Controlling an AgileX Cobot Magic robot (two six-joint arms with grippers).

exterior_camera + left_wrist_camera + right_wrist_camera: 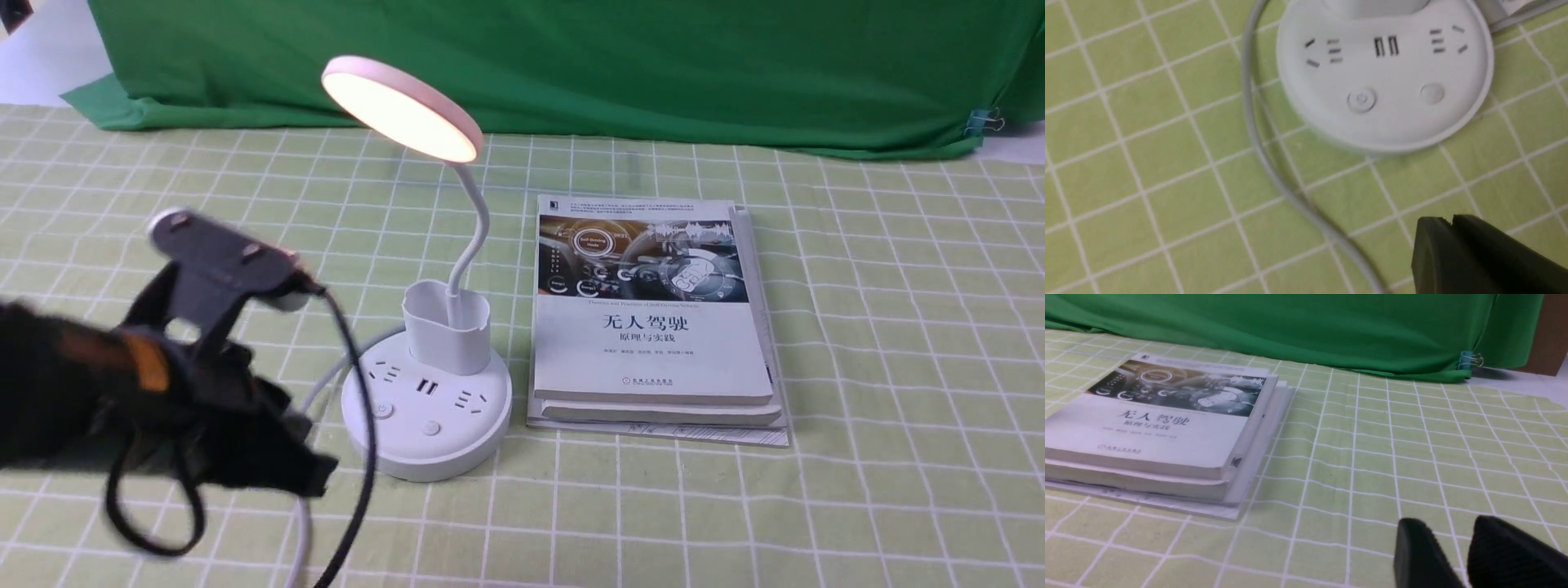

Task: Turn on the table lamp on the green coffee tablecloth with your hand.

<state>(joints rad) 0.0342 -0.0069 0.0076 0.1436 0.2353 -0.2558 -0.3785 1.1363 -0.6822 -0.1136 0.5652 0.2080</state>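
The white table lamp stands on the green checked tablecloth (898,367), and its round disc head (400,110) glows warm. Its round base (424,425) carries sockets, a cup holder and two buttons (384,410). My left gripper (322,474) is shut and empty, hovering just left of and in front of the base, apart from it. In the left wrist view the shut fingertips (1447,222) sit below the base (1384,77), a gap away from the power button (1361,99). My right gripper (1447,522) is open and empty over bare cloth.
A stack of books (653,318) lies right of the lamp; it also shows in the right wrist view (1163,424). The lamp's grey cord (1265,163) curves over the cloth beside the base. A dark green backdrop cloth (571,65) hangs at the back.
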